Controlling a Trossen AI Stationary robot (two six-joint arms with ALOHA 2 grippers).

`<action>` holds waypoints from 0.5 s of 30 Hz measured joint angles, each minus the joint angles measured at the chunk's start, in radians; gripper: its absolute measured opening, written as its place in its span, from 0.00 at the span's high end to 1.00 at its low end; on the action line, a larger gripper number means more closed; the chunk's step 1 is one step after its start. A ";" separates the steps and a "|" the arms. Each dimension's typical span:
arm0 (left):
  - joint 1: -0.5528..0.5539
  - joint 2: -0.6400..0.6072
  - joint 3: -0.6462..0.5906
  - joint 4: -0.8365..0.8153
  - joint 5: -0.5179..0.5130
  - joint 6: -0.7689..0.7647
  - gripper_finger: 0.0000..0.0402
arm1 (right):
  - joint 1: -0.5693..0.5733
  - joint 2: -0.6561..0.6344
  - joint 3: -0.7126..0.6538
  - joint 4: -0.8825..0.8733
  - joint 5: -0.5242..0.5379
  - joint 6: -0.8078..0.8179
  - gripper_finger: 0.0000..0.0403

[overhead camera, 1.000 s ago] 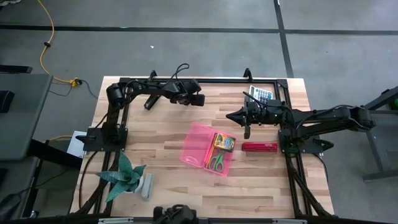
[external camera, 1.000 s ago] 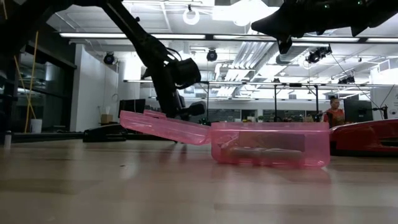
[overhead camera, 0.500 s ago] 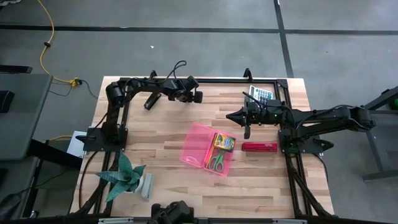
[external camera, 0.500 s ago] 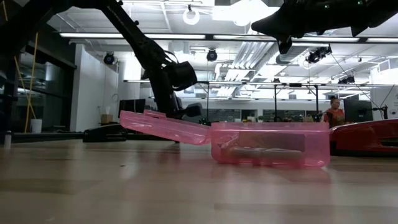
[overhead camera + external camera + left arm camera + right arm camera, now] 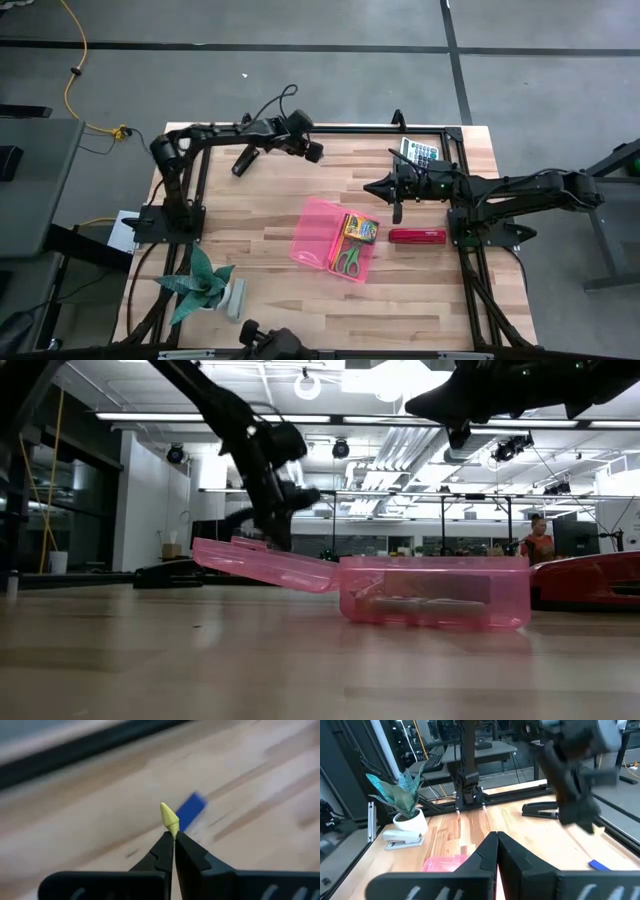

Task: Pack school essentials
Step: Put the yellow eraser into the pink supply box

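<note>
- Lying open on the table, the pink translucent plastic case (image 5: 335,242) already holds the green-handled scissors (image 5: 346,260) and yellow-green crayon box (image 5: 358,228).
- Left gripper (image 5: 173,836) pinches a small yellow pointed piece (image 5: 169,816) between closed fingers; a blue eraser (image 5: 190,808) lies just beyond the fingertips, unpacked.
- Right gripper (image 5: 497,838) hovers closed and empty above the case.

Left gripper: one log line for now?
left gripper: shut on small yellow piece | right gripper: shut, idle | pink case: open
</note>
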 joint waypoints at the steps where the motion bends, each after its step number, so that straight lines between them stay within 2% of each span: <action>1: -0.005 -0.022 0.000 0.003 0.007 0.031 1.00 | 0.000 0.000 0.000 -0.005 0.000 0.000 1.00; 4: -0.029 -0.104 -0.018 0.025 0.034 0.130 1.00 | 0.000 0.000 0.000 -0.014 0.000 0.000 1.00; 6: -0.061 -0.190 -0.071 0.116 0.068 0.186 1.00 | 0.000 0.000 0.000 -0.019 0.000 0.000 1.00; 11: -0.152 -0.457 -0.326 0.458 0.239 0.204 1.00 | 0.000 0.000 0.000 -0.018 0.000 0.000 1.00; 15: -0.260 -0.658 -0.532 0.720 0.286 0.168 1.00 | 0.000 0.000 0.000 -0.017 -0.001 0.000 1.00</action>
